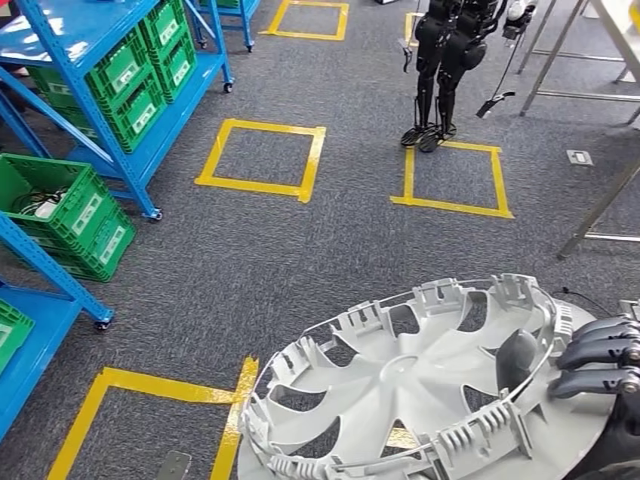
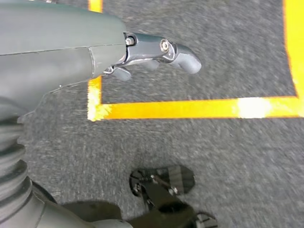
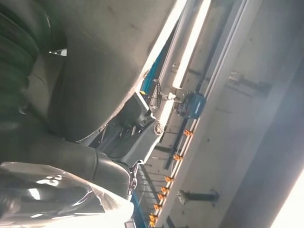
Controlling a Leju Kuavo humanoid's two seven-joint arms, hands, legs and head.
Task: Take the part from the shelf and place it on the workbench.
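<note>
- The silver wheel cover is riding low in the head view, inner side up, off the shelf and over the grey carpet.
- The right hand is clamping its rim, dark fingers curled over the edge.
- The left hand is hanging over the floor holding nothing, fingers looking loosely extended.
- The blue shelf is standing well apart, so pickup looks done; carrying to the workbench and setting down are remaining.
</note>
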